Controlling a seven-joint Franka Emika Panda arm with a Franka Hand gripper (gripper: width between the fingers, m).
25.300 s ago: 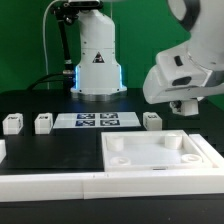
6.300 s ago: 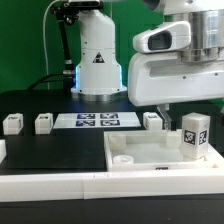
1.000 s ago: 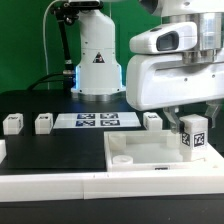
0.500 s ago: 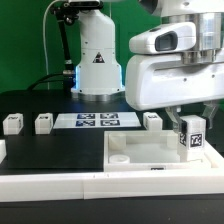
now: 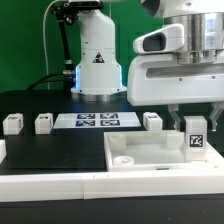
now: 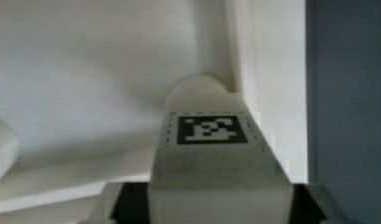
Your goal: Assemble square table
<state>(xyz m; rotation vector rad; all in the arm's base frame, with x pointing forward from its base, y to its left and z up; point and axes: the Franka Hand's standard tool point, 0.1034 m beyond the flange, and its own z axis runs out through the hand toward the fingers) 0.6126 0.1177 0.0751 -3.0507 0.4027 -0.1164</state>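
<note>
Exterior camera sits raised above the black table (image 5: 60,150), looking slightly down across it straight at the robot base (image 5: 97,55) at the back. It's close enough that the arm (image 5: 175,60) is cropped by the frame's top edge. Wrist camera is a different story: pressed right up to the tagged leg (image 6: 208,150), looking along it onto the white square top (image 6: 80,60). Both views share that leg (image 5: 196,143) and the corner of the top where it stands.

arm (image 5: 175,70) cropped above, leg (image 6: 213,150) near end cropped
</note>
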